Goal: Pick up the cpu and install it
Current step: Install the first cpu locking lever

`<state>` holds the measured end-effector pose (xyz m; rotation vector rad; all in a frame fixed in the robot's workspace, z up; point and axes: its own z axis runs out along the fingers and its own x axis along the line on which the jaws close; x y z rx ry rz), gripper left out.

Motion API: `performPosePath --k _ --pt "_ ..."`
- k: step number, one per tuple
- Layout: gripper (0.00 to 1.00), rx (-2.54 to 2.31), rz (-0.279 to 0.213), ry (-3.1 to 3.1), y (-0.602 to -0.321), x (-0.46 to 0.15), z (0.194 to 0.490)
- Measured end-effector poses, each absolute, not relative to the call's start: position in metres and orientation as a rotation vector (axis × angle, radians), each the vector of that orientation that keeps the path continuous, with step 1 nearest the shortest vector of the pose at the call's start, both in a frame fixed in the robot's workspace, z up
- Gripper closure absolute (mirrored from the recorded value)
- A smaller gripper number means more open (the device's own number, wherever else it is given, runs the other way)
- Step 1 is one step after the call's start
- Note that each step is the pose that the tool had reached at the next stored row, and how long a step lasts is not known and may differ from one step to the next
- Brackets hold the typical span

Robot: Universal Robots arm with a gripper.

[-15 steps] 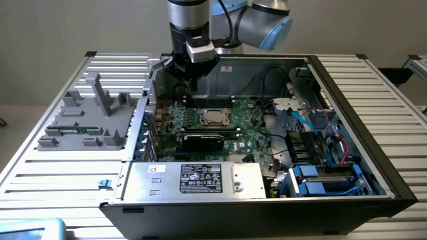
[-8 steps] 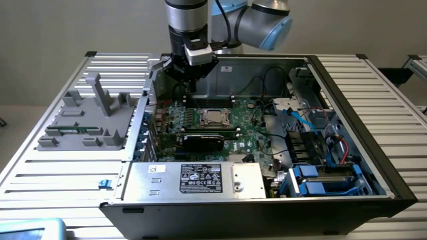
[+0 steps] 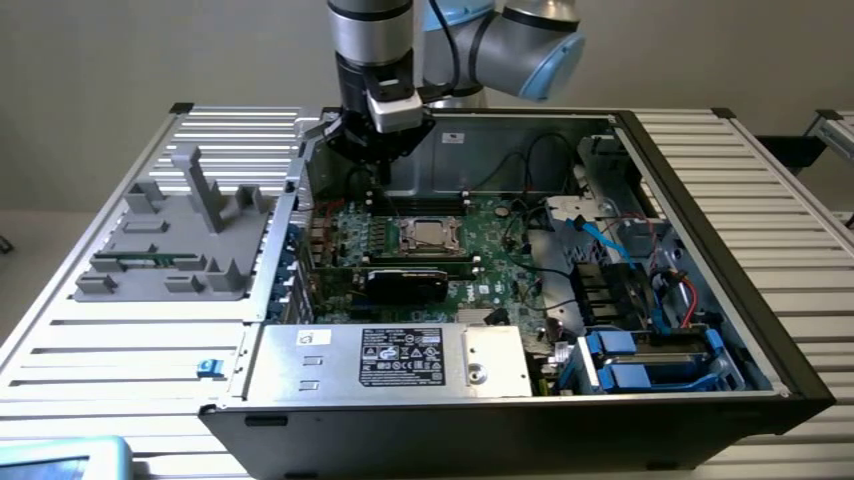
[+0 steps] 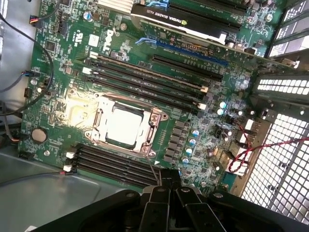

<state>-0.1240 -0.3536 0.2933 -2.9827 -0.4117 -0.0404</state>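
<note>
the cpu sits seated in the motherboard socket, between the memory slots. the gripper hangs above the board, fingers closed together, holding nothing.

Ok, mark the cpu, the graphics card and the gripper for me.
cpu point(image 4: 124, 126): wrist view, middle of its metal top.
graphics card point(image 4: 178, 21): wrist view, its black labelled edge.
gripper point(image 4: 168, 186): wrist view, between its fingertips.
</note>
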Motion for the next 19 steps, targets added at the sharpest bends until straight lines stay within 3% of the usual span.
performPosePath --k 19 --pt "0.89 -2.908 -0.012 -0.386 -0.358 -0.128 0.282"
